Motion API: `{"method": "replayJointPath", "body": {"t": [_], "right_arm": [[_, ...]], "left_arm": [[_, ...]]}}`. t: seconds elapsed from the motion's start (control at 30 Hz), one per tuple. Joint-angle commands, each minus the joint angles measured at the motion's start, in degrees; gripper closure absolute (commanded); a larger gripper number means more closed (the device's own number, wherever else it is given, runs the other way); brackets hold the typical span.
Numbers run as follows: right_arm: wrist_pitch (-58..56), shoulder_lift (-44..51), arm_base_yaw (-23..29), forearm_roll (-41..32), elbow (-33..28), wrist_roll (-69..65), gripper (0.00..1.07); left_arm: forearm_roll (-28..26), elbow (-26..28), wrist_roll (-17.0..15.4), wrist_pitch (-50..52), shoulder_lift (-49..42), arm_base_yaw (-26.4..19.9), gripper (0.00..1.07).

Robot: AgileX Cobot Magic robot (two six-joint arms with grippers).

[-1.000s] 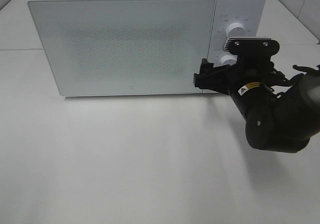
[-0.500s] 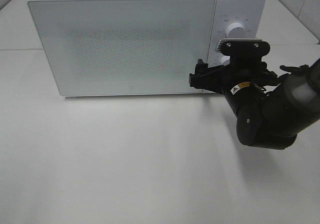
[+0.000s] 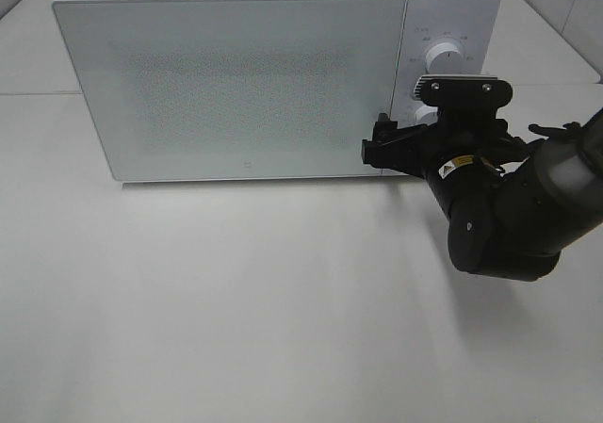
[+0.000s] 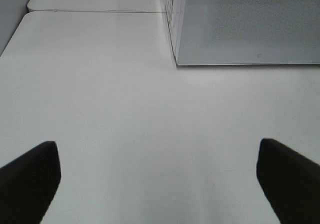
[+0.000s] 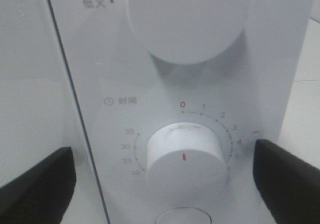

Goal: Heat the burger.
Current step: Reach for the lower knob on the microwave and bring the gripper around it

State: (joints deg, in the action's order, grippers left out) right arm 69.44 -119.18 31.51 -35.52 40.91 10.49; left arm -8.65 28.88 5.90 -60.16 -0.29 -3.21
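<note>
1. From the high camera I see the white box-shaped microwave oven (image 3: 245,84) standing on the pale bench (image 3: 236,300). Its speckled grey door (image 3: 236,79) is shut.
2. That view shows only one arm. The black right gripper (image 3: 379,142) is up against the oven's front, at the seam between the door and the control panel, level with the lower of the two white round dials. The upper white dial (image 3: 443,54) shows above the arm's camera bracket.
3. The right wrist camera gives me what the high view hides. The lower white dial (image 5: 184,159) carries a short red mark, and around it runs a printed scale with a red 0 and small numbers.
4. In that same view the right gripper's fingers (image 5: 37,184) stand wide, one on each side of the lower dial, with clear panel showing between each finger and the knob. Nothing is between them but the dial, and they grip nothing.
5. The left gripper (image 4: 160,184) shows only in its own wrist view, spread wide over bare bench and holding nothing, with a corner of the oven well ahead of it.
6. No camera shows me the burger, so I cannot tell where it is.
</note>
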Motion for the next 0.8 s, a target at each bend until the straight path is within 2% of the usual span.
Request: {"method": "replayJointPath", "body": {"t": [0.03,0.23,0.33,0.4,0.43,0.5,0.8], "right_arm": [[7.3,0.2,-0.3,0.6,0.7,0.5,0.15],[7.4,0.2,-0.3,0.6,0.8,0.5,0.16],[7.4,0.2,-0.3,0.6,0.8,0.5,0.21],[7.4,0.2,-0.3,0.6,0.8,0.5,0.31],[7.4,0.2,-0.3,0.6,0.8,0.5,0.31],[7.4,0.2,-0.3,0.6,0.8,0.5,0.42],[7.4,0.2,-0.3,-1.0,0.8,0.5,0.6]], "left_arm": [[-0.1,-0.2,-0.4,0.7,-1.0,-0.2,0.06],[-0.1,-0.2,-0.4,0.7,-1.0,-0.2,0.06],[-0.1,-0.2,-0.4,0.7,-1.0,-0.2,0.06],[-0.1,-0.2,-0.4,0.7,-1.0,-0.2,0.06],[-0.1,-0.2,-0.4,0.7,-1.0,-0.2,0.06],[-0.1,-0.2,-0.4,0.7,-1.0,-0.2,0.06],[-0.1,-0.2,-0.4,0.7,-1.0,-0.2,0.06]]}}
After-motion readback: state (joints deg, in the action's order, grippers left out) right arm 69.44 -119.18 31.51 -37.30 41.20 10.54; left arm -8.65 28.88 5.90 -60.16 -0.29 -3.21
